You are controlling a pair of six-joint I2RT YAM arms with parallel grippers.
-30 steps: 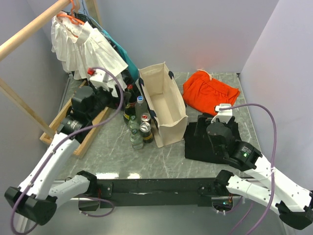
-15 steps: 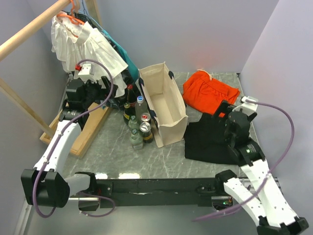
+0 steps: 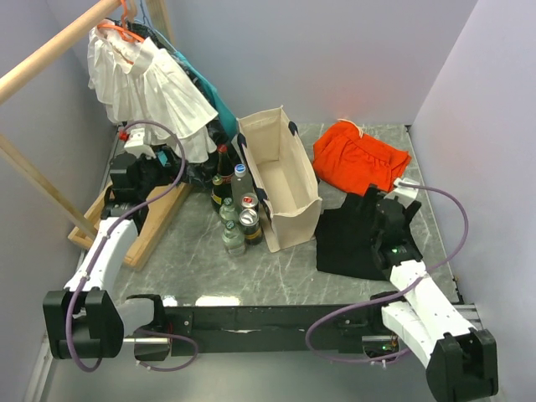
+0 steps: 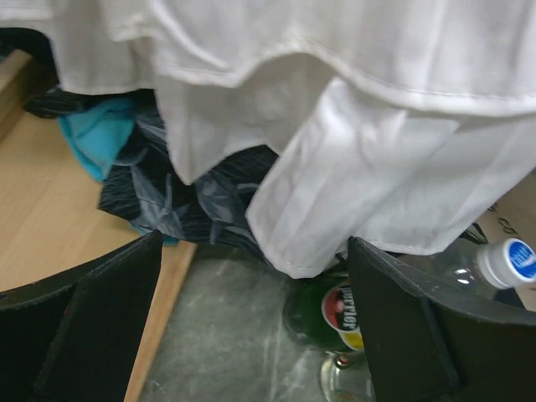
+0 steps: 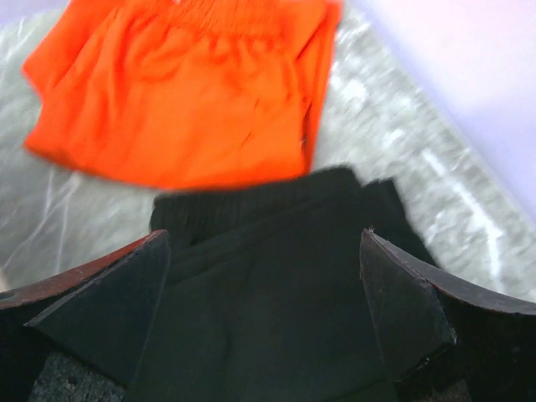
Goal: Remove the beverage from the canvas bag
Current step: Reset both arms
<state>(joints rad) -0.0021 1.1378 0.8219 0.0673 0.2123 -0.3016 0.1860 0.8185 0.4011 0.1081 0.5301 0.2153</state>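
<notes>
The boxy beige canvas bag with black strap handles [image 3: 295, 224] is the big one to watch. It's soft-walled, light and open-topped, so I'd guess it drags or tips if anything snags the rim. From the top view its inside looks bare, and I can't make out any beverage in there. The drinks stand bunched just left of the bag, right against its wall. There's a dark green glass bottle with a red-and-yellow label [image 4: 327, 311], probably heavy, slick and breakable, best taken round the body. Next is a clear plastic bottle with a blue-and-white cap [image 4: 496, 263], lighter and a bit squashy. Then come two metal cans [image 3: 249, 219] that likely topple easily. Room-wise, left of the bag is tight: a white pleated garment [image 4: 377, 126] droops right over the bottles, with a pale wooden board [image 3: 155, 222] beyond. Right of the bag lie a flat black cloth [image 5: 268, 285] and an orange cloth bundle [image 3: 360, 155], all soft stuff. On the bag's near side the grey marbled tabletop [image 3: 251, 272] looks free. The left gripper [image 4: 255, 285] is spread wide with nothing in it, left of the bag under the garment's hem. The right gripper [image 5: 264, 310] is just as wide and empty, over the black cloth.
</notes>
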